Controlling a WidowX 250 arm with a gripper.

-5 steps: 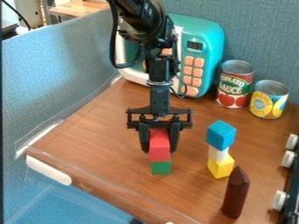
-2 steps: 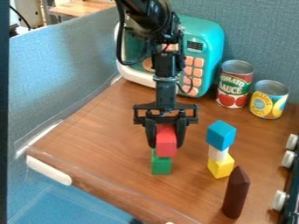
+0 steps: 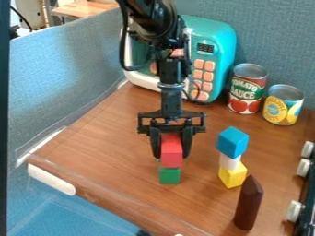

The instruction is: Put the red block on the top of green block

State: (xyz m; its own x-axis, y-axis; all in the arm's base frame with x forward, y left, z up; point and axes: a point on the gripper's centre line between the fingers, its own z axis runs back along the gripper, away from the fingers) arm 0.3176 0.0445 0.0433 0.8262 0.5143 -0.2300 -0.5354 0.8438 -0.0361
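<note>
Arm [image 3: 154,20]: black, enters at the top edge, left of centre in the view. Wrist section [image 3: 170,99] runs nearly vertical below it. Gripper [image 3: 171,156] points downward near mid-view, its crossbar [image 3: 172,115] roughly level. Two black fingers [image 3: 155,145] flank a narrow gap in a gripping pose, tips about even. Cable [image 3: 123,41] bows out along the arm's side at the view's left.
</note>
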